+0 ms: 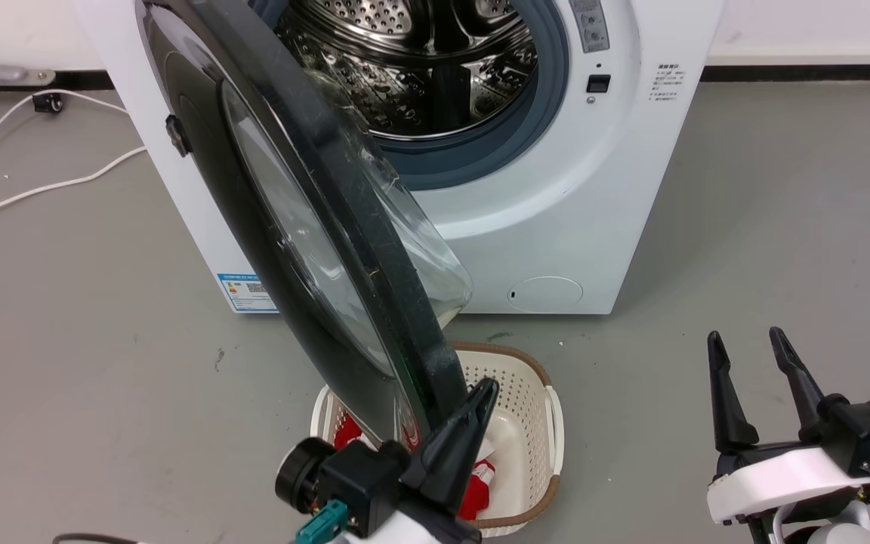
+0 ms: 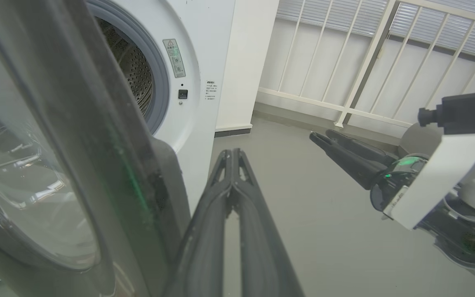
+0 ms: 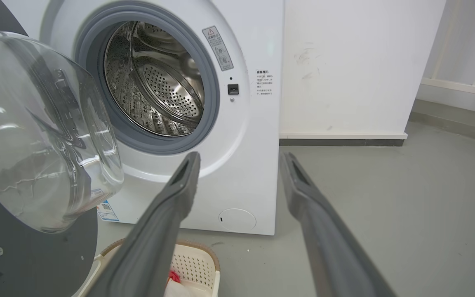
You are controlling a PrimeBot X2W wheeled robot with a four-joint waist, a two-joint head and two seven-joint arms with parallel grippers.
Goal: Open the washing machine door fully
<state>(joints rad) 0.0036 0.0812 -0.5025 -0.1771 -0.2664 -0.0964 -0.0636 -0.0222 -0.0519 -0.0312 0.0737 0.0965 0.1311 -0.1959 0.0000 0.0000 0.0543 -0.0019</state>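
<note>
The washing machine door [image 1: 306,227] is round and glossy black with a bulging clear glass bowl [image 1: 420,242]. It stands swung out from the white machine [image 1: 593,196], its edge toward me, and the steel drum [image 1: 420,68] is exposed. My left gripper [image 1: 482,394] is shut with nothing in it. Its tip sits right beside the door's lower rim on the bowl side; I cannot tell if they touch. In the left wrist view the shut fingers [image 2: 231,156] rise just right of the door edge [image 2: 109,165]. My right gripper [image 1: 745,336] is open and empty, off to the right over the floor.
A white perforated laundry basket [image 1: 537,393] with red and white cloth stands on the floor under the door's lower edge. White cables [image 1: 35,189] trail across the grey floor at left. A white railing [image 2: 369,57] and a wall [image 3: 353,62] lie right of the machine.
</note>
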